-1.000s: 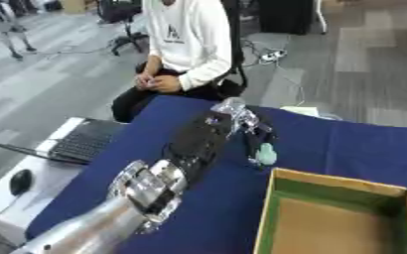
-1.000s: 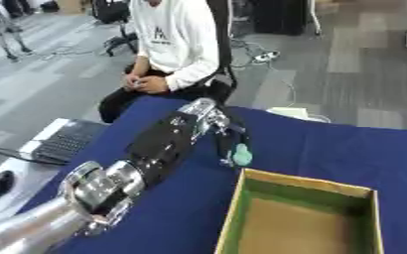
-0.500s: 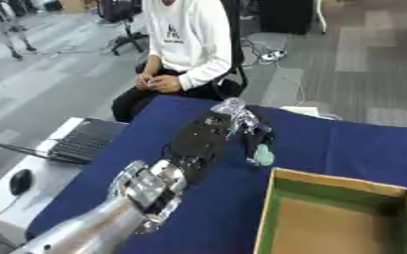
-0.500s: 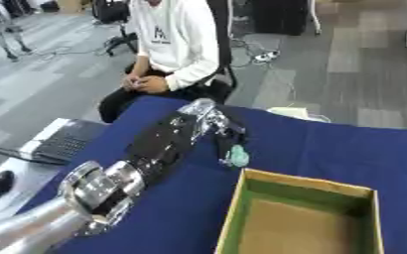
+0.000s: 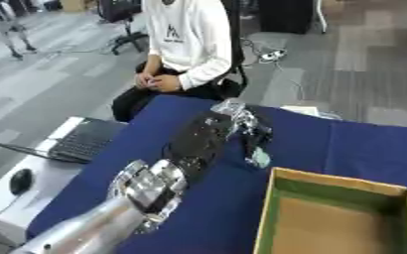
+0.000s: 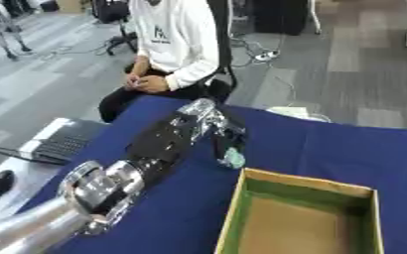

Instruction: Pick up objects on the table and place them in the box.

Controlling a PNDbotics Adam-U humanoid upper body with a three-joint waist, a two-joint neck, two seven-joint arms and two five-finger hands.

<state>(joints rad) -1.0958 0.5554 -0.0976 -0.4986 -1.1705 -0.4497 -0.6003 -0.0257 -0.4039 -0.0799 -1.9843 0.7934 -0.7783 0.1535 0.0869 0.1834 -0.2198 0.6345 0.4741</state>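
The robot's left hand (image 5: 241,124) reaches far out over the blue counter (image 5: 355,149), past the far left corner of the box (image 5: 342,216). Its fingers curl down around a small object (image 5: 259,158) that looks pale green. What the object is cannot be made out. It hangs from the fingers just beyond the box's far left corner, and it is not clear whether its bottom touches the counter or sits a little above it. So the hand looks to be closing on the object, and the step in hand seems to be grasping it. The box is open on top, with yellow-brown walls, a green lining and a brown floor, and nothing can be seen inside it. To do the next step well, the robot should raise the object high enough to clear the box's wall, so it does not bump the rim and tip or push the box. Then it should bring the object over the middle of the box, not the edge, before the fingers let go. Going slowly would help, because the object hangs low from the fingers and could swing or slip. The right hand does not show in either view.
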